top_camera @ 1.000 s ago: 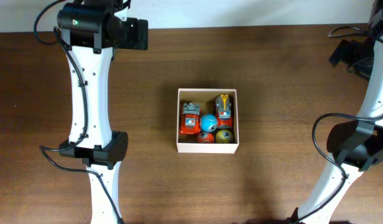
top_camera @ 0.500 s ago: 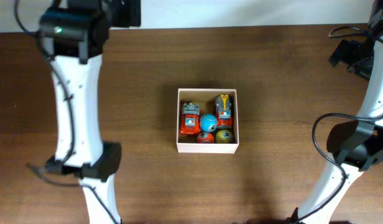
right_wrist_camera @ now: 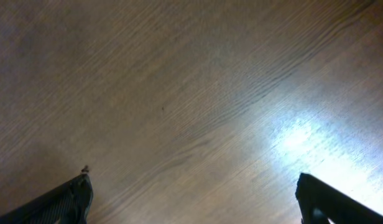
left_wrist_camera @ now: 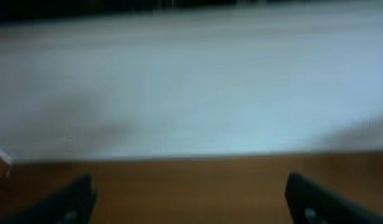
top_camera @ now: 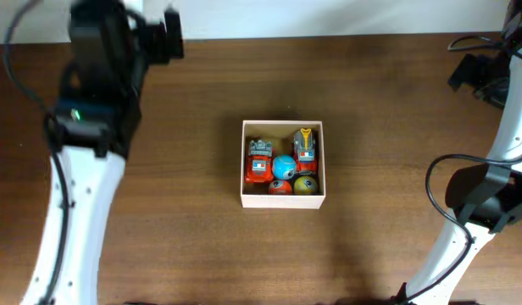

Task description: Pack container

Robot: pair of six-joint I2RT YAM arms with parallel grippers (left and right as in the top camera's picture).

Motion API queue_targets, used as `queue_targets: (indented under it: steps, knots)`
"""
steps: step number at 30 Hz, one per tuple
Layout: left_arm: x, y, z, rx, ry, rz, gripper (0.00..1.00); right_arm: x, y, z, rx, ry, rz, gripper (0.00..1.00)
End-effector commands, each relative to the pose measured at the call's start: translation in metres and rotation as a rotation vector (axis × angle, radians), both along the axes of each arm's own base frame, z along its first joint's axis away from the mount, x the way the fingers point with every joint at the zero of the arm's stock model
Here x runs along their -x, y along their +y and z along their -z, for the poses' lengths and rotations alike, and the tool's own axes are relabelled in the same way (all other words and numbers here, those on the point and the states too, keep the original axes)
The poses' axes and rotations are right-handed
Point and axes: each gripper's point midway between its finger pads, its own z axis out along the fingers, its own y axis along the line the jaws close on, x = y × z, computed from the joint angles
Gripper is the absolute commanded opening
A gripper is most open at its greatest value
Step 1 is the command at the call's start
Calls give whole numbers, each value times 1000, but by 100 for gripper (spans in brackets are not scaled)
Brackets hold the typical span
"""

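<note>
Right fingers (right_wrist_camera: 70,199): we see them spread wide, holding nothing, well above the desk (right_wrist_camera: 179,93).
Left fingers (left_wrist_camera: 76,199): spread wide too, empty, pretty blurry view.
Container (top_camera: 283,202): mid-desk, well apart from both arms, with trucks (top_camera: 260,159) and balls (top_camera: 284,167) inside.

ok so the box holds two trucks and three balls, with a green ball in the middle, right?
No: the middle ball is blue, not green, as the overhead view shows. The box does hold two trucks and three balls.
</note>
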Motion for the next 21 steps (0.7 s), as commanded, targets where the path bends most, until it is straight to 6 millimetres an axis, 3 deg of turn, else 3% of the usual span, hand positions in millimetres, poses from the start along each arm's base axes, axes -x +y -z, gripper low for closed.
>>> queue_targets:
  steps: [1, 11, 21]
  knots:
    - [36, 16, 39, -11, 12, -15, 99, 1, 2, -22, 21, -54, -2, 99]
    - [120, 39, 117, 6, -122, -51, 99, 1, 2, -22, 22, -54, -2, 99]
    - [184, 46, 159, -40, -220, -41, 99, 1, 2, -22, 21, -54, -2, 99]
